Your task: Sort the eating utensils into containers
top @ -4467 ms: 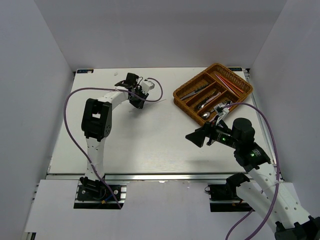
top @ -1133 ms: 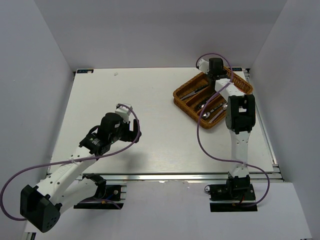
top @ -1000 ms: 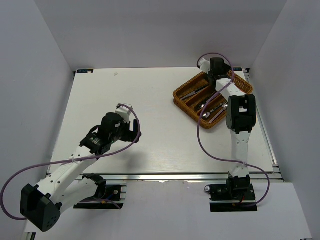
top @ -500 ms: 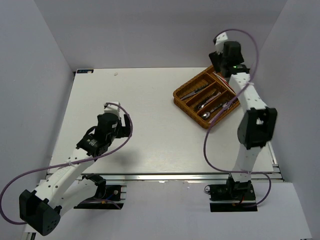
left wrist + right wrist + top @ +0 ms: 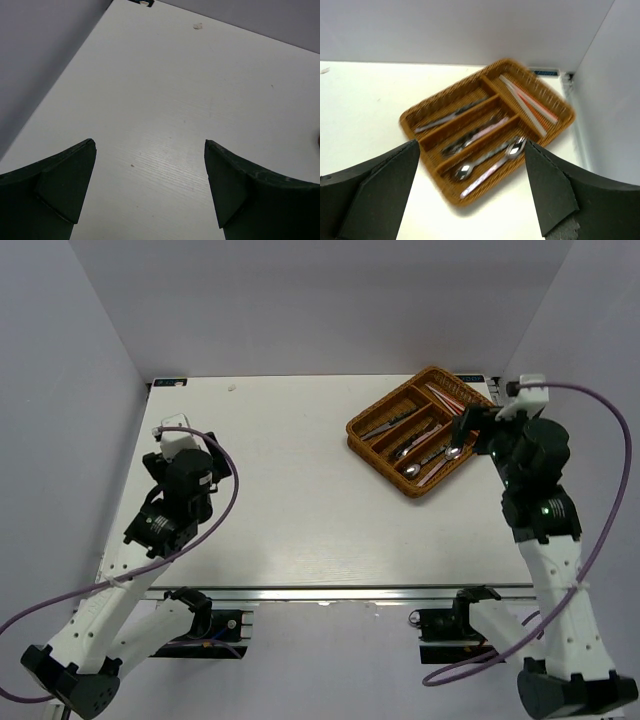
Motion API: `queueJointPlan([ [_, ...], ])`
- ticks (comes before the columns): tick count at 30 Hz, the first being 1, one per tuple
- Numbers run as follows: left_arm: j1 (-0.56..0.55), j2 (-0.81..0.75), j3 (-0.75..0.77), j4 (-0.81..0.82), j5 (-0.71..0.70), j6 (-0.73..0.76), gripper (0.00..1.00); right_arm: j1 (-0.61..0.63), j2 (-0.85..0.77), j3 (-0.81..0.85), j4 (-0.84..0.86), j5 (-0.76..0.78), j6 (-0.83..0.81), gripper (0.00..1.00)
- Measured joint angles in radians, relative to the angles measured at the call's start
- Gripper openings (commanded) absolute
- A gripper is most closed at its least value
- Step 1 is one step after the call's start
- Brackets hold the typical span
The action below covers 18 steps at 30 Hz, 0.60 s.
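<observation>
Wicker tray [image 5: 383,403] sits at the upper right of the top view, turned at an angle on the white table [image 5: 300,490], and the sorted utensils all lie inside it. My right gripper [image 5: 471,150] stands wide, both dark fingers framing the lower corners of its wrist picture with nothing between them. That camera looks down on the tray from some way off, and although the picture is blurred it gives the contents better than the overhead does. A knife [image 5: 447,117] lies in the long compartment nearest the upper left rim, forks [image 5: 470,137] in the one beside it, and spoons [image 5: 485,162] in the third, one with a pinkish handle. Pale and red-orange chopsticks [image 5: 530,106] lie in the compartment across the tray's right end. From above, the same pieces show only as thin slivers, but that view alone shows both my arms at once. The right one is at the tray's right edge, the left one far over at the left side of the table. My left gripper [image 5: 149,150] is also spread wide and holds nothing. Its camera takes in only tabletop, the grey wall [image 5: 45,45] at upper left and a small white speck [image 5: 198,26] near the far edge.
</observation>
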Motion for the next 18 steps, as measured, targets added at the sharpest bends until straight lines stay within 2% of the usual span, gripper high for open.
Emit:
queueJointPlan([
  [8, 0.002, -0.045, 0.015, -0.013, -0.138, -0.024, 0.98, 0.006, -0.283, -0.156, -0.175, -0.008, 0.095, 0.89],
  [18, 0.002, -0.168, 0.021, 0.024, -0.206, 0.005, 0.98, 0.006, -0.345, -0.227, -0.294, -0.014, 0.098, 0.89],
])
